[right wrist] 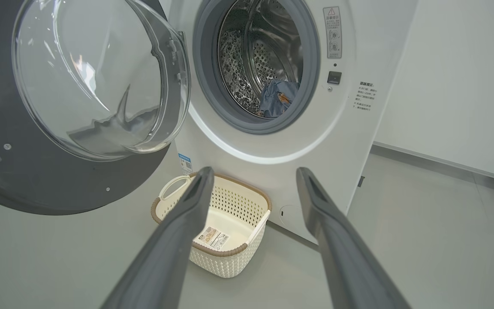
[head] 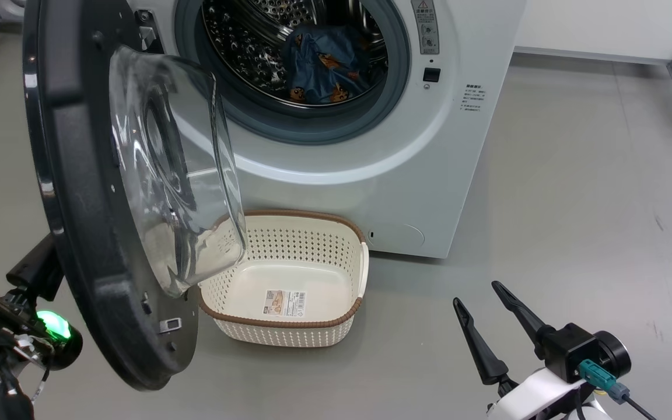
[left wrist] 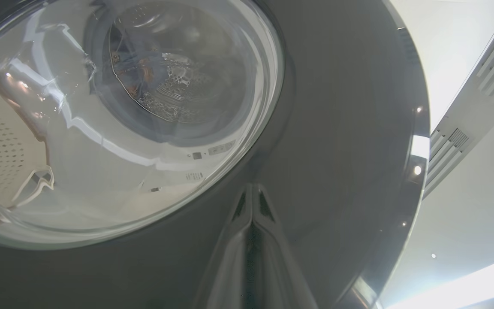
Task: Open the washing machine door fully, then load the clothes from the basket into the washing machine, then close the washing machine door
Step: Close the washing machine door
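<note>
Blue printed clothes (head: 327,64) lie inside the washing machine (head: 429,169) drum.

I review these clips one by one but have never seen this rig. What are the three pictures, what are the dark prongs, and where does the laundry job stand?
All three come from one wheeled robot with two arms. The head view looks down from its head at a white washing machine on a grey floor. The washing machine door hangs open to the left. The other two views sit on the wrists and look along each hand's own fingers.

The prongs are those fingers. The right hand is open, holds nothing and hangs above the floor, right of the basket. The left hand has its fingers shut together, right up against the door's dark outer rim; contact cannot be confirmed.

The basket holds only its label. The clothes, blue with small orange figures, lie in the drum. The door is not yet closed.
</note>
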